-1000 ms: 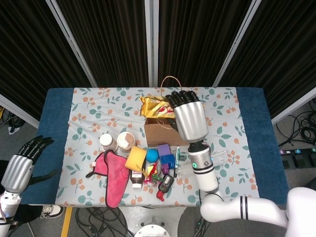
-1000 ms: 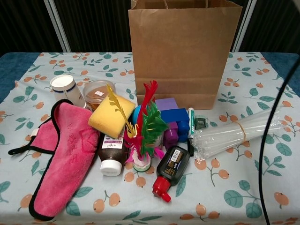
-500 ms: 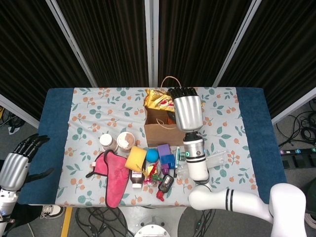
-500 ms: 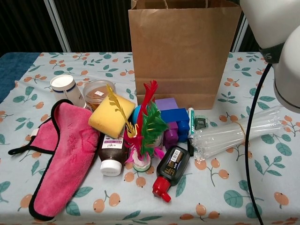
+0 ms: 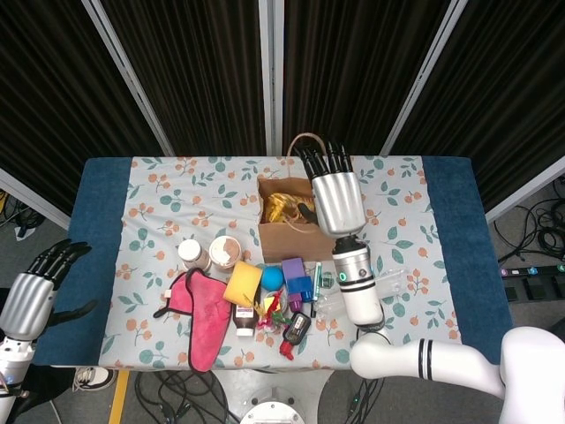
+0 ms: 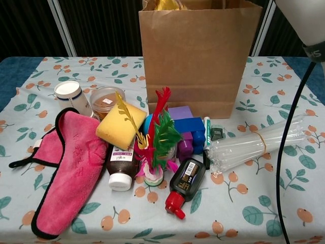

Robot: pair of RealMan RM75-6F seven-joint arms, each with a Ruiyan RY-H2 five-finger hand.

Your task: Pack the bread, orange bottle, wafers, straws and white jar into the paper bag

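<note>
Over the open brown paper bag (image 5: 287, 237), the right hand (image 5: 334, 196) hung fingers spread, apparently free of the gold-wrapped bread (image 5: 284, 206) inside, best lifted straight up; the left hand (image 5: 35, 284) idled open, holding nothing.

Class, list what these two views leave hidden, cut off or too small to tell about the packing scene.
- Paper bag: the chest view shows only its front wall; its contents are hidden, apart from a gold scrap at the rim.
- Right hand: in the head view its back hides the palm and part of the bag's opening.
- Dark bottle: label print too small to read.
- Left hand: its arm is cut off by the head view's bottom-left corner.
</note>
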